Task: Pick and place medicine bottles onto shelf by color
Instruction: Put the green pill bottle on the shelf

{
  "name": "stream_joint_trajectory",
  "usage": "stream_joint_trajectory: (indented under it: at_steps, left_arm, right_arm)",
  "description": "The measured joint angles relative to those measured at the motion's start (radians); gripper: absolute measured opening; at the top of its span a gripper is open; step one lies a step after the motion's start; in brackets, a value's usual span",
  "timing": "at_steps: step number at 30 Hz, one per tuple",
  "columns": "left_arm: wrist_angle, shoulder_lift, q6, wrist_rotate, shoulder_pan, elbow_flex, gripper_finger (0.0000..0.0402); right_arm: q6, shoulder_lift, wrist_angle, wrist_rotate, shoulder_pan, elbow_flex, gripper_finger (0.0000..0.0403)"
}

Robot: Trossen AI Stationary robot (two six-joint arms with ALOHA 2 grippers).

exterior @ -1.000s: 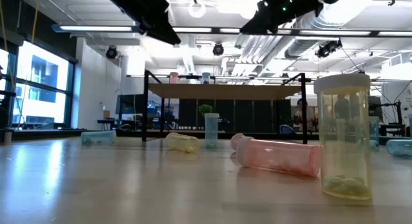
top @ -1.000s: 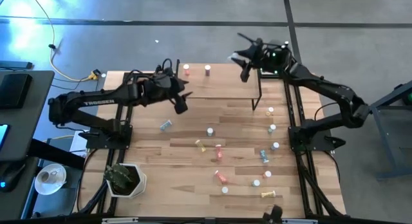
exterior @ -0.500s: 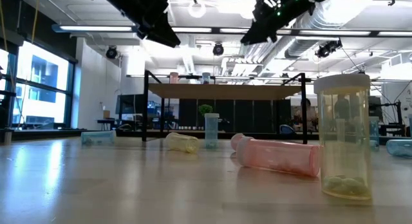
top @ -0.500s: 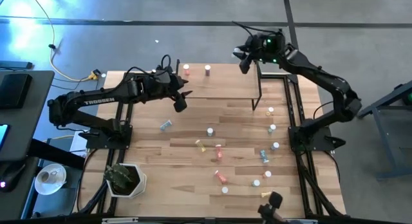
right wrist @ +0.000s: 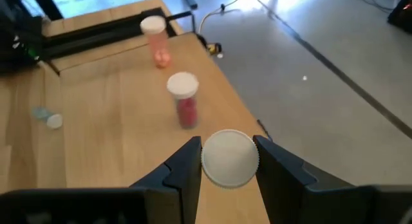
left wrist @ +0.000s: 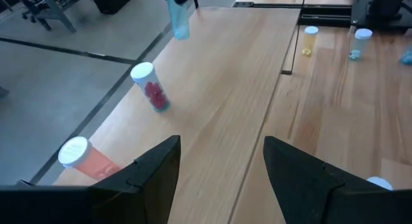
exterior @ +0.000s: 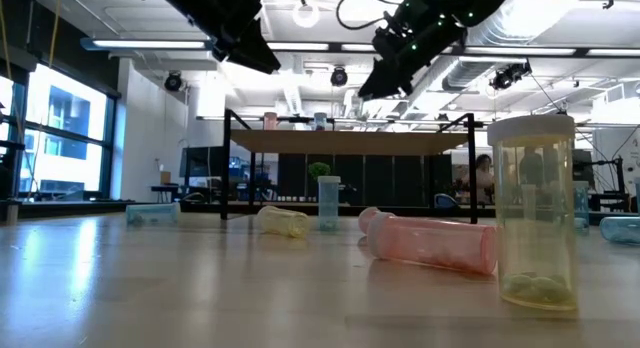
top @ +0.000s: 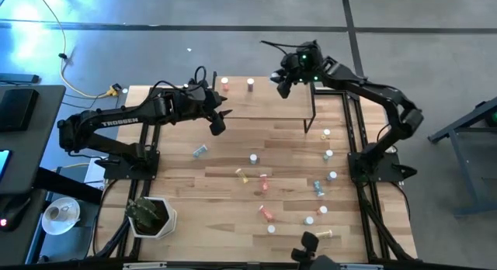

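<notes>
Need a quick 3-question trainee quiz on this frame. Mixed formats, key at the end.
1. True or false: the left gripper is holding a bottle.
2. How many standing bottles are on the shelf? A) one B) two C) four
3. Fill in: the right gripper, above the shelf, is shut on a held bottle with a ___ cap.

Key:
1. False. Its jaws stand open and empty over the shelf.
2. B. Both stand near the shelf's far edge.
3. White.
</notes>
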Motion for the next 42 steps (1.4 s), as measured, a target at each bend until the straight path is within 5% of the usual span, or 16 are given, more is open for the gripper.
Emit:
stream_joint_trajectory:
  at_steps: [11,42]
  left_arm:
    - [0.000,0.000,-0.010,0.000,0.000,0.000,0.0214]
    - [-0.004,0.000,-0.010,-0.002,0.000,0.000,0.0214]
  right_arm:
    - [-0.039,0.004,-0.132,0.031,0.007,0.156,0.0121]
    - [-0.047,0.129,-0.246,0.050,-0.001,0.135,0.0121]
